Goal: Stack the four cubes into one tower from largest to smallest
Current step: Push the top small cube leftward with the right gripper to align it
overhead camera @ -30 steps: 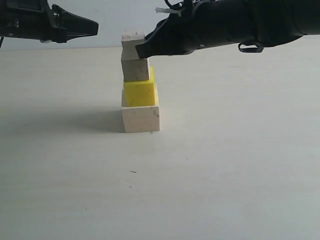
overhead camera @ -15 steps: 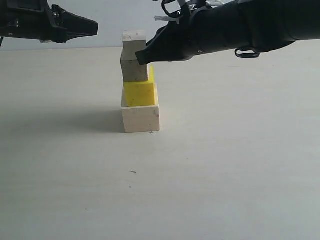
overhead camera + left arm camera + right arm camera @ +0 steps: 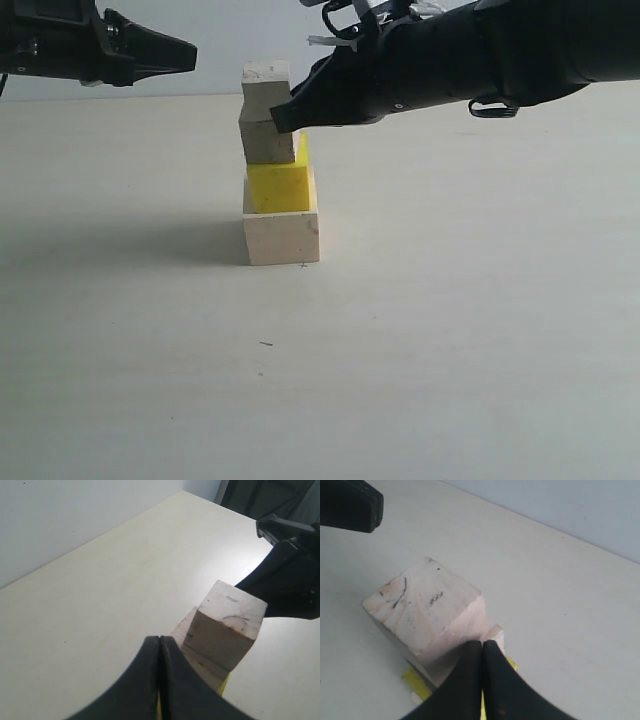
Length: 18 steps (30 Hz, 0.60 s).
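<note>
The tower stands mid-table: a large pale wood cube lowest, the yellow cube on it, a medium wood cube above, and the small wood cube uppermost, sitting slightly off-line. My right gripper is shut and empty, its tip pressed against the right side of the two upper cubes. In the right wrist view its tip touches the small cube. My left gripper hovers shut, left of the tower's top and apart from it. Its wrist view shows the shut tip near the small cube.
The pale tabletop spreads wide around the tower, with a small dark speck in front. A light wall rises behind the far edge.
My right gripper has come down slightly and pushed leftward against the upper cubes; the medium and small cubes have shifted a little to the left. The left gripper has stayed still.
</note>
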Each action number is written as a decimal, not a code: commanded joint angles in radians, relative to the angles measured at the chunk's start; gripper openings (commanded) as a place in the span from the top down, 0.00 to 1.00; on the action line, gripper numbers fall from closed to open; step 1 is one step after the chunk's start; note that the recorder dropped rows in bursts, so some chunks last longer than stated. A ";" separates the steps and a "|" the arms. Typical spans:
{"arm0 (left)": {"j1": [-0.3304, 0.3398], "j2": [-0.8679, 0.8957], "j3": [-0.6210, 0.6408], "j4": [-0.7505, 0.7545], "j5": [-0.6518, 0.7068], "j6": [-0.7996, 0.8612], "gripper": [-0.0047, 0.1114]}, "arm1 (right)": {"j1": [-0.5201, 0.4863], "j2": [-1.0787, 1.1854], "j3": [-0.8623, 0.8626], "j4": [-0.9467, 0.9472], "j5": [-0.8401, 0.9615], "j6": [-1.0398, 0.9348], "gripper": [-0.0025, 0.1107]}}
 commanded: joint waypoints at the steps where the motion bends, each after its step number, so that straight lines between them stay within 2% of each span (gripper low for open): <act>1: -0.007 -0.007 0.005 -0.007 0.001 -0.006 0.96 | -0.002 0.000 -0.005 -0.021 0.015 -0.007 0.98; 7: -0.007 -0.007 0.005 0.041 -0.023 -0.020 0.96 | -0.002 -0.011 -0.005 -0.054 0.009 0.011 0.98; 12: -0.007 -0.007 0.038 0.065 -0.051 -0.041 0.96 | -0.002 -0.032 -0.003 -0.158 -0.031 0.087 0.98; 18: -0.007 0.001 0.080 0.065 -0.007 -0.025 0.96 | -0.004 -0.036 -0.003 -0.253 -0.069 0.187 0.98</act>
